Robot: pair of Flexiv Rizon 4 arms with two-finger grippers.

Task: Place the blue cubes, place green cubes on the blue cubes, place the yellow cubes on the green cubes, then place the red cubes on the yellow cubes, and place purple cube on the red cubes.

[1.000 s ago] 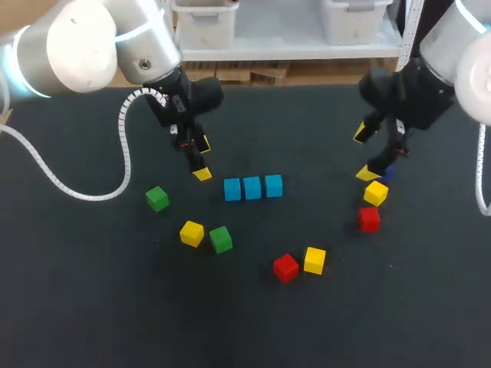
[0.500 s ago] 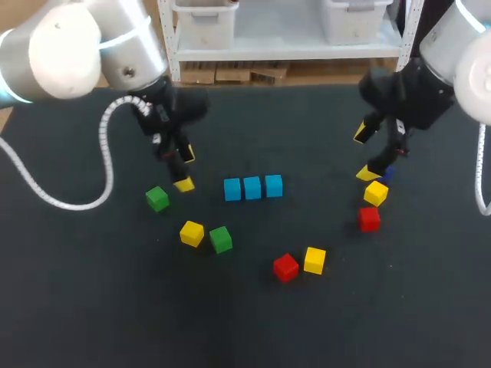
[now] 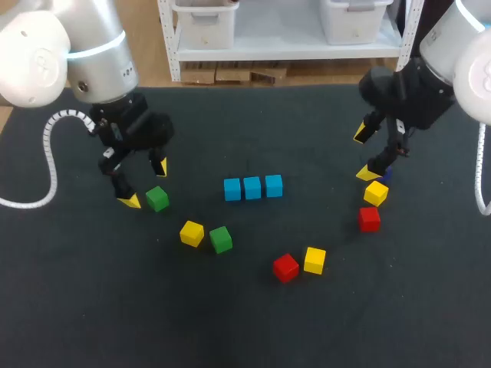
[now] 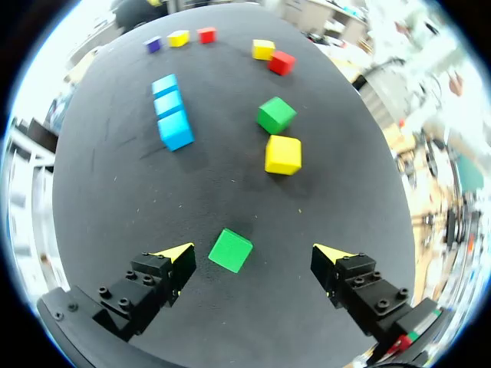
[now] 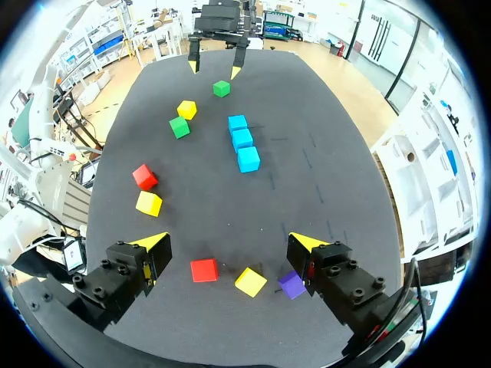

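Note:
Three blue cubes sit in a row mid-table. My left gripper hangs open over the left green cube; in the left wrist view that green cube lies between the open fingers of the gripper, untouched. A second green cube sits beside a yellow cube. My right gripper stands open above a yellow cube and a red cube. The purple cube lies by one of its fingers, beside the right gripper.
Another red cube and yellow cube lie together toward the front, right of centre. The dark table has free room across its front and at its far middle.
My left arm has swung left and toward the front, from beside the blue row to over the left green cube. The right arm and all the cubes have stayed put.

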